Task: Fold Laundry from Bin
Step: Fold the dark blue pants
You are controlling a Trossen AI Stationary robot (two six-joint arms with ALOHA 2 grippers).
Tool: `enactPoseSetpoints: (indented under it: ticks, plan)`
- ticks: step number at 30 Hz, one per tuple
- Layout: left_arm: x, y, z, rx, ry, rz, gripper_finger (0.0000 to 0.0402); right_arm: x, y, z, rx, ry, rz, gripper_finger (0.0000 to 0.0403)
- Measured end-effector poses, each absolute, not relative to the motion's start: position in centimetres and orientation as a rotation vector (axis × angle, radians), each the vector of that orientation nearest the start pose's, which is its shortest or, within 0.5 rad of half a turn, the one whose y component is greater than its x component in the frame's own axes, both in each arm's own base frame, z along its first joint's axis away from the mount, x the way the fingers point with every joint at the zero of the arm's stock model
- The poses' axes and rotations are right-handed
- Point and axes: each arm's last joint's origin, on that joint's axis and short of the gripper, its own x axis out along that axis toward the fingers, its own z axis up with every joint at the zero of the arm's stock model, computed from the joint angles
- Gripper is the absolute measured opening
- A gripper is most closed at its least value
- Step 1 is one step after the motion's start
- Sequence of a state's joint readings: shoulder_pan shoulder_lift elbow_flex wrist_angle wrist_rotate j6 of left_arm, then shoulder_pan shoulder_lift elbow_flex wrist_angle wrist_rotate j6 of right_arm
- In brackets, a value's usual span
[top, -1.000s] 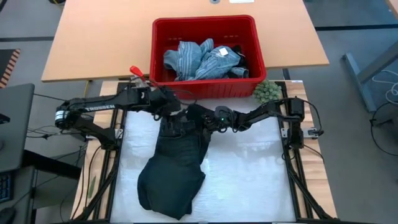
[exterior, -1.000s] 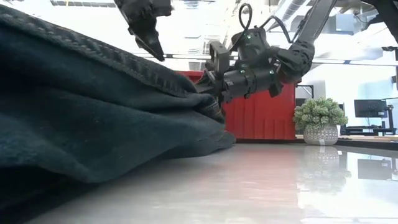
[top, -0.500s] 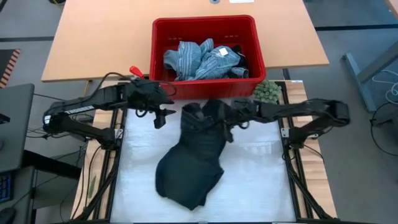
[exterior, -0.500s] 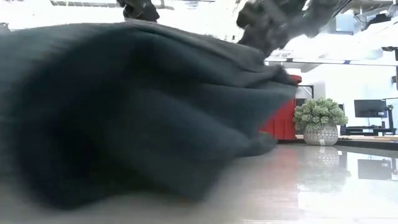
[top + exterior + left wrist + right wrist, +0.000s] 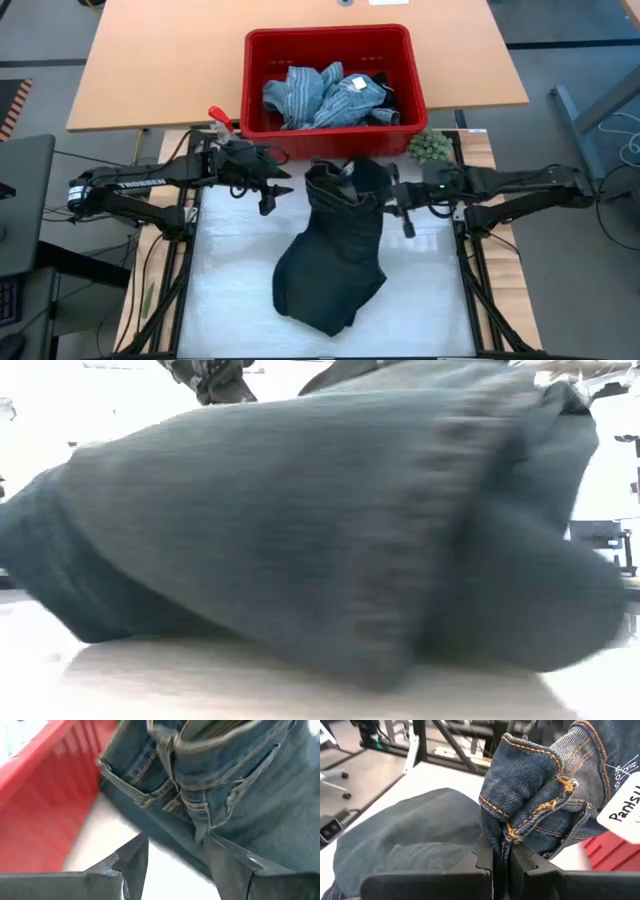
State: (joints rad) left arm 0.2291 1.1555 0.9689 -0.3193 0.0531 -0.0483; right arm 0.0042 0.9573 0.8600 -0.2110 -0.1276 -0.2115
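Dark blue jeans (image 5: 335, 250) hang from my right gripper (image 5: 392, 200), which is shut on their waist end at the middle of the white mat (image 5: 430, 290). Their lower end lies bunched on the mat. In the low view the jeans (image 5: 300, 530) fill nearly the whole picture. My left gripper (image 5: 277, 195) stands open just left of the waist, touching nothing; its wrist view looks at the waistband and belt loops (image 5: 170, 795). Behind stands the red bin (image 5: 330, 35), holding more laundry (image 5: 325, 95) of striped and light blue cloth. My right gripper pinches a bunched fold of the jeans' waistband (image 5: 507, 832) between its two fingers, several layers together. The fingers come nearly level from the table's right side. The waist end is lifted clear; the legs slope down and their lower end (image 5: 325, 310) rests on the mat.
A small green fuzzy plant (image 5: 428, 147) sits at the mat's far right corner. A spray bottle with a red trigger (image 5: 220, 117) stands left of the bin. A white tag (image 5: 625, 805) hangs on the jeans. The mat's near left and right parts are bare.
My right gripper has risen and pulled back toward the table's right edge, rolling its wrist, still shut on the waist. The jeans' waist end has lifted off the mat and the whole garment has been dragged toward the right, its lower end sliding along the mat.
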Motion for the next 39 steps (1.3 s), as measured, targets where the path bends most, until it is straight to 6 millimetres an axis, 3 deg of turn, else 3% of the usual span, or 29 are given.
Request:
enactPoseSetpoints:
  ticks: [6,11,20,25,32,39]
  plan:
    - [25.1,5.9,26.2,-0.220,0.442,0.194,0.0209,19.8,1.2,33.1,-0.168,0.284,0.192,0.0042]
    - [25.7,6.0,21.7,-0.354,0.401,0.146,0.0252,19.6,1.4,31.9,-0.049,0.398,0.123,0.0042]
    - [29.6,5.2,15.8,-0.424,0.403,0.096,0.0279,19.3,1.2,22.2,0.271,0.528,-0.099,0.0044]
    - [32.4,4.8,13.0,-0.415,0.474,0.106,0.0279,18.1,1.5,18.7,0.381,0.553,-0.228,0.0045]
    - [35.4,5.1,12.2,-0.358,0.469,0.153,0.0279,17.0,2.4,16.3,0.455,0.604,-0.329,0.0046]
    - [37.7,6.2,14.3,-0.234,0.470,0.222,0.0279,16.5,2.9,15.6,0.478,0.629,-0.337,0.0046]
